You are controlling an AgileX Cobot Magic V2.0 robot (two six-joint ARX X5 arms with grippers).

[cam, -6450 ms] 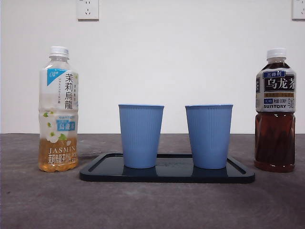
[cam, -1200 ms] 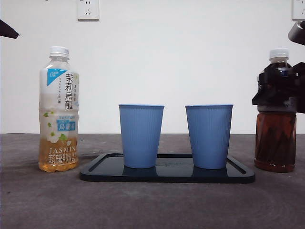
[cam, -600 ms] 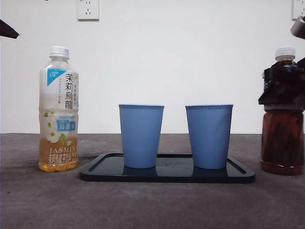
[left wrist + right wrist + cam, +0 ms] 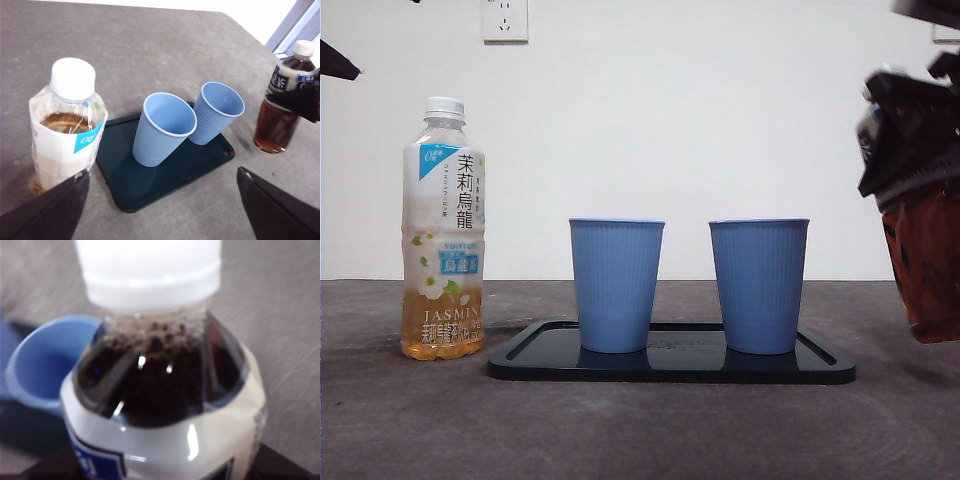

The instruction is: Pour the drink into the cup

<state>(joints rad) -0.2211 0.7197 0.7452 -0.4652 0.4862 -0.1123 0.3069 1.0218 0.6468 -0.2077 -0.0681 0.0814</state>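
A dark oolong tea bottle (image 4: 928,270) with a white cap (image 4: 150,265) hangs at the far right, off the table and tilted. My right gripper (image 4: 910,140) is shut around its label. Two blue cups, left (image 4: 616,285) and right (image 4: 758,285), stand upright and empty on a dark tray (image 4: 670,368). In the right wrist view the bottle (image 4: 160,380) fills the picture, with a blue cup (image 4: 45,360) beyond it. My left gripper (image 4: 162,175) is open and empty, above and near the jasmine tea bottle (image 4: 65,125). It shows only as a black tip (image 4: 335,62) in the front view.
The jasmine tea bottle (image 4: 442,230), capped and low on tea, stands left of the tray. A white wall with sockets (image 4: 504,20) is behind the grey table (image 4: 640,430). The left wrist view shows the table's far corner (image 4: 225,15).
My right gripper took hold of the dark bottle, then lifted it off the table, shifted it right and tilted it. The cups, tray and jasmine bottle have not moved.
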